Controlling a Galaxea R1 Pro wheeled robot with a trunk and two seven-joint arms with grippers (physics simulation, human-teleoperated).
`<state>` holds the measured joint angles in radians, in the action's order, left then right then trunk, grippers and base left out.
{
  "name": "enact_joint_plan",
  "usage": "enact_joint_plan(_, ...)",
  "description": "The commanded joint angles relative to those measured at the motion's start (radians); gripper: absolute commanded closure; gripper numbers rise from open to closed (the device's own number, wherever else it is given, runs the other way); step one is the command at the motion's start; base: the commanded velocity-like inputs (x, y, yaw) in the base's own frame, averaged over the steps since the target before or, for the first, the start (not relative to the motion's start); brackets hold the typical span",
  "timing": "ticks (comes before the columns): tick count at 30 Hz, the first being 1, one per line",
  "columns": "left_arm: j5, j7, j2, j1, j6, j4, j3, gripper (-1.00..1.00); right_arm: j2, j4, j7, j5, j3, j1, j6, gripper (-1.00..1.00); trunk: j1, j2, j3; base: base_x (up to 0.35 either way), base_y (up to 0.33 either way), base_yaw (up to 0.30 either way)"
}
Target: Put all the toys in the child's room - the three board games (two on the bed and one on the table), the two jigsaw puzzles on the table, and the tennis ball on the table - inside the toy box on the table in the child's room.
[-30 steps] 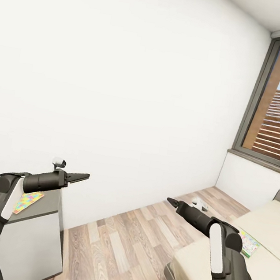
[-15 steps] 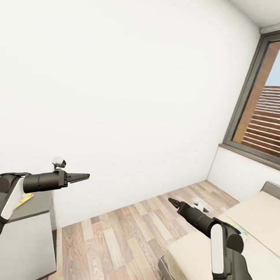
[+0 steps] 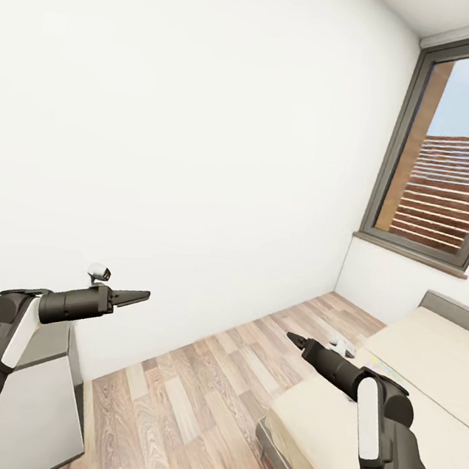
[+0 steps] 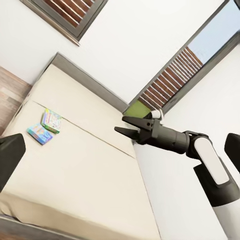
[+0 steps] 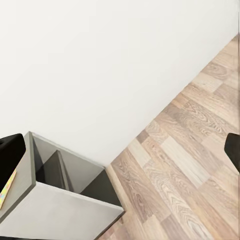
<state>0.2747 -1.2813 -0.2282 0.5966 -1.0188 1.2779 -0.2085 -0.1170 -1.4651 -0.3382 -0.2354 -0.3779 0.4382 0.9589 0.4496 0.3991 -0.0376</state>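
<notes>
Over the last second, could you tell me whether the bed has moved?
No. The bed keeps its place below the window. Both slid left together in the head view, so the camera turned, not the bed.

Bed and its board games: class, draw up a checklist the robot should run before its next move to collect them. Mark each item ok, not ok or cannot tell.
1. Two board games lie side by side on the bed: ok.
2. Left gripper open and holding nothing: ok.
3. Right gripper open and holding nothing: ok.
4. Games within the right gripper's reach: probably not ok; it hangs in the air well apart from them.
5. Games lying flat, with their top faces free to grasp: ok.
6. Where the toy box stands: cannot tell.
</notes>
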Motion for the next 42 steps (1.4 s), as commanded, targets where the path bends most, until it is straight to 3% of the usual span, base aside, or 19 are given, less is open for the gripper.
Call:
enact_joint_plan(1, 0.002, -0.001, 0.000, 0.000, -0.007, 0.000, 0.000, -1.00, -0.001, 0.000, -0.008, 0.005, -0.003, 0.001, 0.005, -1.00, 0.000, 0.001, 0.002, 0.000, 0.000, -0.133)
enact_joint_plan(6, 0.002, -0.001, 0.000, 0.000, -0.007, 0.000, 0.000, -1.00, -0.001, -0.001, -0.008, 0.000, -0.004, 0.001, 0.005, -1.00, 0.000, 0.001, 0.009, 0.000, 0.000, -0.133)
enact_joint_plan(17, 0.001, -0.001, 0.000, 0.000, -0.007, 0.000, 0.000, -1.00, 0.000, -0.009, -0.008, -0.053, -0.003, 0.001, 0.002, -1.00, 0.000, 0.001, 0.016, 0.000, 0.000, -0.051)
enact_joint_plan(27, 0.000, 0.000, 0.000, 0.000, -0.007, 0.000, 0.000, -1.00, 0.000, -0.012, -0.008, -0.067, -0.004, 0.001, 0.003, -1.00, 0.000, 0.001, 0.016, 0.000, 0.000, -0.003)
enact_joint_plan(35, -0.002, 0.000, -0.002, 0.000, -0.008, 0.000, -0.002, -1.00, 0.000, -0.005, -0.008, -0.069, -0.048, 0.001, 0.003, -1.00, 0.000, 0.001, 0.017, 0.000, 0.002, -0.134)
enact_joint_plan(42, -0.002, 0.000, -0.002, 0.000, -0.009, 0.000, -0.002, -1.00, 0.000, -0.003, -0.008, -0.070, -0.063, 0.001, 0.003, -1.00, 0.000, 0.001, 0.017, 0.059, 0.065, -0.260)
